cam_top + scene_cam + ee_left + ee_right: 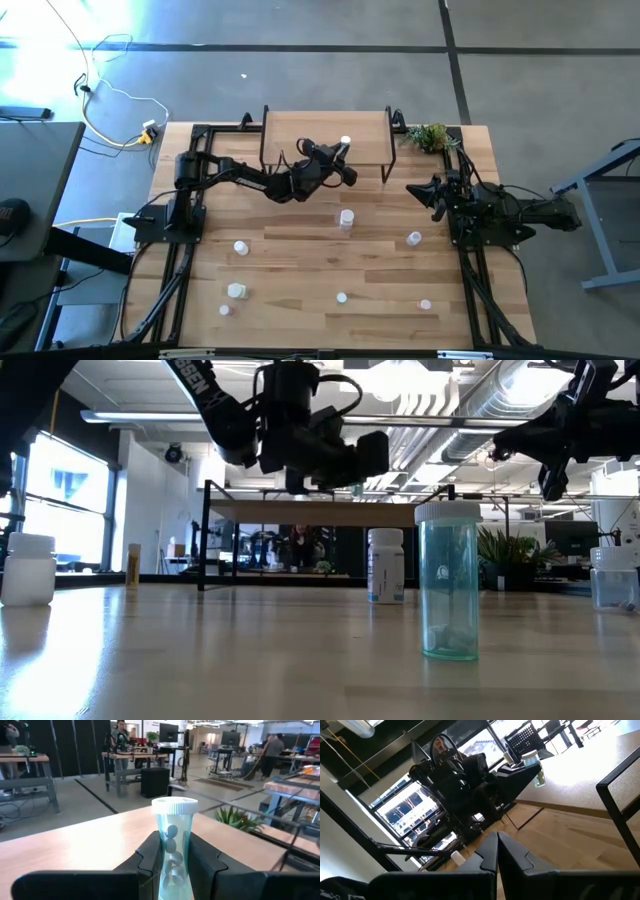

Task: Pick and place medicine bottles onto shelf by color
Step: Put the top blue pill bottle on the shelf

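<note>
The shelf is a light-wood board on black legs at the table's far edge. My left gripper reaches over it and is shut on a pale teal medicine bottle with a white cap; the bottle also shows in the right wrist view. Several more bottles stand upright on the table, among them a white one, a teal one and one near the right arm. My right gripper waits shut at the table's right side, touching nothing. My left gripper holds the teal bottle by the upper half of its body, pinched between the two fingers, which come at it level from the table's near-left side. The bottle stands upright over the shelf board. Whether its base touches the board, I cannot tell.
A small green plant sits at the shelf's right end. The black frame rails run along the table's left and right sides. Bare wood lies between the scattered bottles in the table's middle. People and desks show in the room beyond.
</note>
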Robot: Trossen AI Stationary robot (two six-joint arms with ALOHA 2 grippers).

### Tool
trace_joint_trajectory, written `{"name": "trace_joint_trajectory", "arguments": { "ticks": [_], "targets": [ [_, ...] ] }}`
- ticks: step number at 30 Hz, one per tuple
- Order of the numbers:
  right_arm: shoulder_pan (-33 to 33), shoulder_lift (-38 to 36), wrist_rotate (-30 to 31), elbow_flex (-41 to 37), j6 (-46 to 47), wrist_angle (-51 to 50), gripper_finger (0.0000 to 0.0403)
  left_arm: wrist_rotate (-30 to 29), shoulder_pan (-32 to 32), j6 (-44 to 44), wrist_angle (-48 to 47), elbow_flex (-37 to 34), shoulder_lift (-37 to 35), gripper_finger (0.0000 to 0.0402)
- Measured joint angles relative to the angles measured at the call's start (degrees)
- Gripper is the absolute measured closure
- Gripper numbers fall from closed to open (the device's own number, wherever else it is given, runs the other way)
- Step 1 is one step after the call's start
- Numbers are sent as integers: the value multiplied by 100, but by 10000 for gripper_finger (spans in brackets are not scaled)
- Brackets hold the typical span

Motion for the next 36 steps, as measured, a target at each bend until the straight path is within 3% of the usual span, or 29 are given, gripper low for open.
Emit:
{"name": "trace_joint_trajectory", "arguments": {
  "ticks": [28,36],
  "targets": [
    [0,0,-46,0,63,2,402,-40,90,-253,-639,17,-12,340],
    [0,0,-46,0,63,2,402,-37,90,-251,-731,11,-12,286]
  ]
}}
